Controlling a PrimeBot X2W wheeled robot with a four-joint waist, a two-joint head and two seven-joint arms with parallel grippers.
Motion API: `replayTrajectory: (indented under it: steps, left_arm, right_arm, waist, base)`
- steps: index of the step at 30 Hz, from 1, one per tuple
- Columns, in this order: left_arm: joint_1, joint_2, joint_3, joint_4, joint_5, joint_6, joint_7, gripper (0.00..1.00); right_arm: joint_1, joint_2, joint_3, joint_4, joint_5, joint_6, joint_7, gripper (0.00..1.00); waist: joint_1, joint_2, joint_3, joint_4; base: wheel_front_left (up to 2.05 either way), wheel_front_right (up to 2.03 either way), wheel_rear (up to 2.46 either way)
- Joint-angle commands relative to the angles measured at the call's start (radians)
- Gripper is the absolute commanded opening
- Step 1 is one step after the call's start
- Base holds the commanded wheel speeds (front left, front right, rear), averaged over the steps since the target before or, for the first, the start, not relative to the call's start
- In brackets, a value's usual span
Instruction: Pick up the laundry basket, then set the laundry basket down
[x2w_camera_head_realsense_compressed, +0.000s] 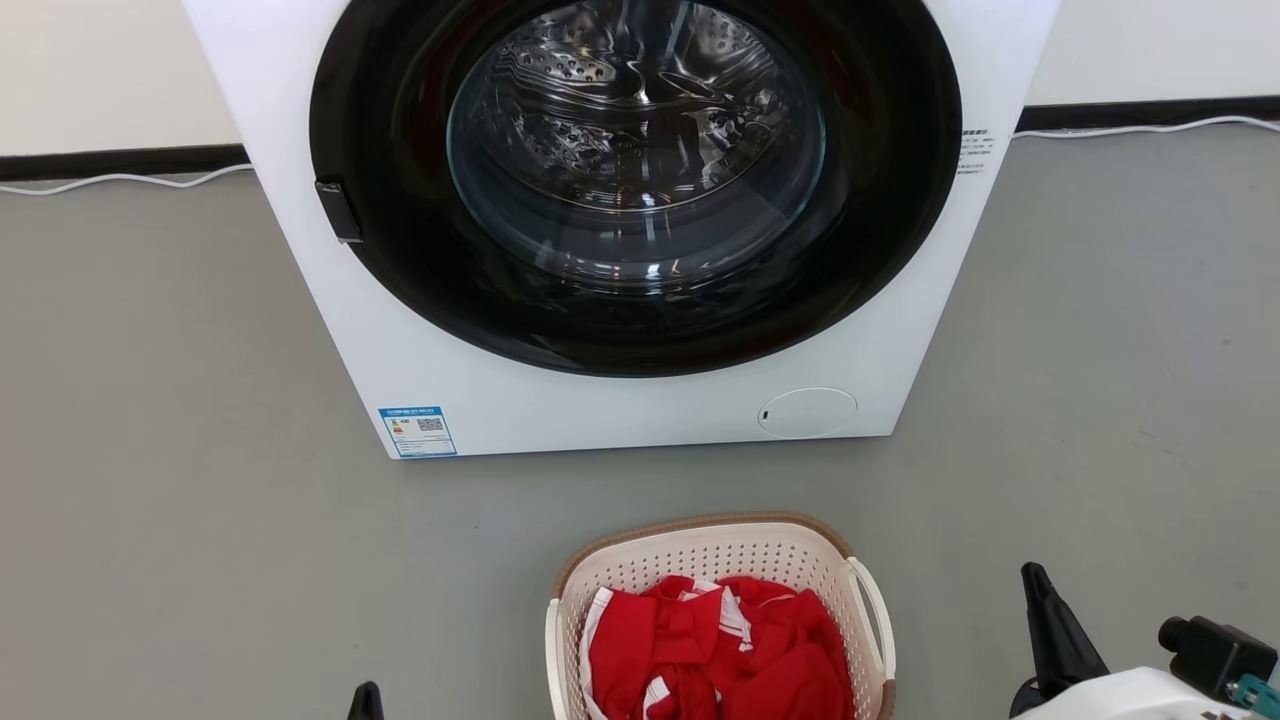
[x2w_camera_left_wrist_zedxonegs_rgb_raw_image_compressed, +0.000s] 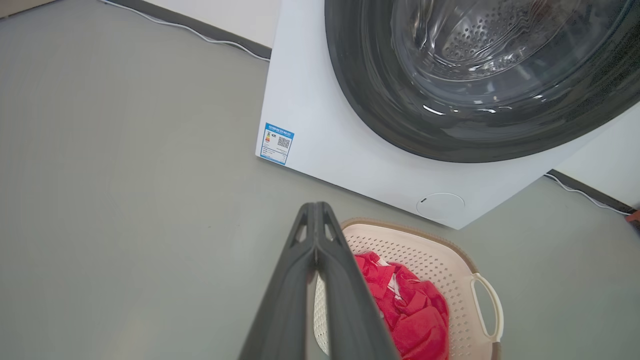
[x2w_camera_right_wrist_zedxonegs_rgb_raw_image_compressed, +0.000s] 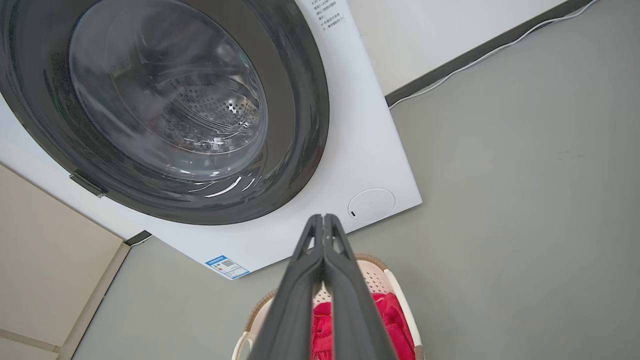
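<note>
Laundry basket (x2w_camera_head_realsense_compressed: 700, 560), cut off below in head view, holds red clothes (x2w_camera_head_realsense_compressed: 720, 650).

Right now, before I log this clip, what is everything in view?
washing machine: one, white with dark round door, behind the basket
label: one, blue, low on the washing machine's front
laundry basket: one, cream with brown rim, on the floor, apart from the washing machine
clothes: one heap, red and white, inside the basket
cable: count unclear, white, along the wall's foot
floor: one, grey, under everything
left gripper: one, dark, shut, left of the basket
right gripper: one, dark, shut, right of the basket
</note>
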Motion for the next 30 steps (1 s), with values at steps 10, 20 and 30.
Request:
replayTrajectory:
  steps: [10,20,30]
  left_arm:
    - [-0.067,0.016,0.044,-0.009,-0.133,-0.036,0.025,0.0]
    - [-0.088,0.02,0.07,0.0,-0.237,-0.06,0.048,0.0]
    - [-0.111,0.022,0.099,0.011,-0.352,-0.087,0.074,0.0]
  right_arm:
    - [-0.029,-0.001,-0.029,-0.031,0.111,0.0,0.032,0.0]
    - [-0.032,0.008,-0.051,-0.036,0.196,0.0,0.056,0.0]
    - [-0.035,0.018,-0.075,-0.041,0.29,0.0,0.084,0.0]
  waist:
    - [-0.0002,0.0,-0.004,0.001]
    - [-0.0002,0.0,-0.008,0.002]
    - [-0.0002,0.0,-0.012,0.004]
  base:
    - [0.0,0.0,0.0]
    - [0.0,0.0,0.0]
    - [0.0,0.0,0.0]
